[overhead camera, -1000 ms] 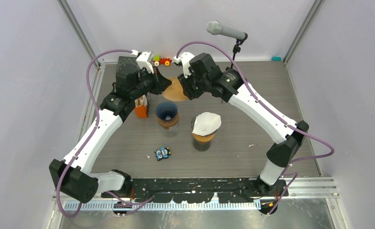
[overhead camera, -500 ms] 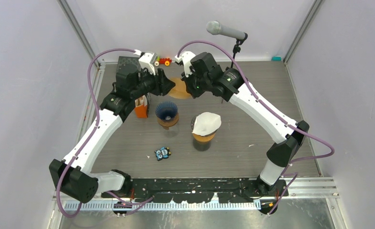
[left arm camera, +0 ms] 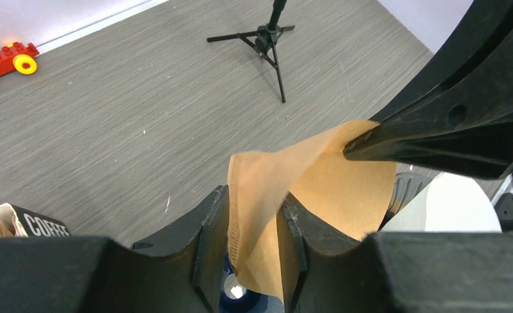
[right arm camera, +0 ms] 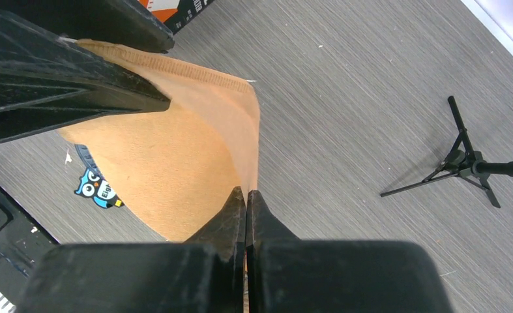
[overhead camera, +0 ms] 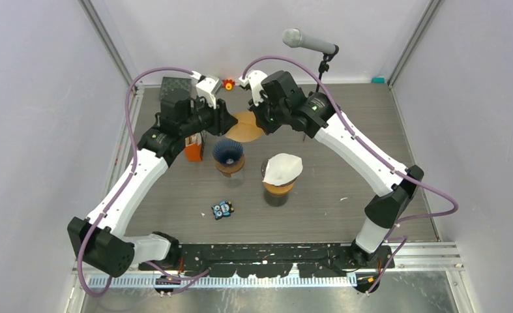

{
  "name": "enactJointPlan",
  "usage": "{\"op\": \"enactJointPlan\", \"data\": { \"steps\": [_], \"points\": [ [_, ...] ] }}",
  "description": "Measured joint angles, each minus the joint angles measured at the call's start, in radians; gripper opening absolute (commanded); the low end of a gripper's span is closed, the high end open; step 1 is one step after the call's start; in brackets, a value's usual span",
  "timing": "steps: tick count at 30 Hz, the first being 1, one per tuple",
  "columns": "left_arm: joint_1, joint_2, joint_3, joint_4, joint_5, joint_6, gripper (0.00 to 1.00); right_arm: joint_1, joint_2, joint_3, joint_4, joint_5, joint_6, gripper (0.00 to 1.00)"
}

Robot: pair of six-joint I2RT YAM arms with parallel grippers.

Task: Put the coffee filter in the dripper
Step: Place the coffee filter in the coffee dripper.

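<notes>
Brown coffee filter [overhead camera: 244, 127] is in the air between both arms, stretched roughly left-right. Right jaws [right arm camera: 246, 195] are pressed together on its edge away from the seam. Left jaws [left arm camera: 253, 203] stand apart with the opposite edge running loose between them, so I read no firm pinch there.

The key relation: the blue dripper [overhead camera: 228, 151] sits below the filter and a bit toward the arm bases, on the left arm's side. I'd say the filter has to come down and toward me, point first. The blue dripper looks empty.

The other dripper [overhead camera: 281, 171], just to the right, already has a white filter in it. An orange coffee-filter box [overhead camera: 193, 145] stands on the desk [overhead camera: 371, 130] left of the blue dripper.
</notes>
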Motion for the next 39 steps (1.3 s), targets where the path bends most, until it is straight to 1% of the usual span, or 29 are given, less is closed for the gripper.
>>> {"op": "enactJointPlan", "data": {
  "steps": [10,15,18,21,22,28,35,39],
  "points": [
    [-0.007,0.004,0.000,-0.033,0.000,0.056,0.34,0.000,0.000,0.027,-0.019,-0.005,-0.013,0.00],
    [-0.007,0.004,0.000,-0.034,-0.001,0.073,0.42,0.000,0.000,0.027,-0.019,-0.009,-0.015,0.00],
    [-0.008,0.004,0.000,-0.034,-0.005,0.077,0.45,0.000,0.000,0.027,-0.019,-0.011,-0.016,0.00],
    [-0.008,0.004,0.000,-0.034,-0.014,0.090,0.45,0.000,0.000,0.027,-0.019,-0.011,-0.016,0.00],
    [-0.008,0.004,0.000,-0.034,-0.018,0.094,0.44,0.000,0.000,0.027,-0.019,-0.012,-0.016,0.00],
    [-0.008,0.004,0.000,-0.034,-0.027,0.108,0.28,0.000,0.000,0.027,-0.019,-0.012,-0.016,0.00],
    [-0.008,0.004,0.000,-0.034,-0.026,0.119,0.15,0.000,0.000,0.027,-0.019,-0.016,-0.016,0.01],
    [-0.008,0.004,0.000,-0.034,-0.025,0.120,0.10,0.000,0.000,0.027,-0.019,-0.016,-0.016,0.09]
  ]
}}
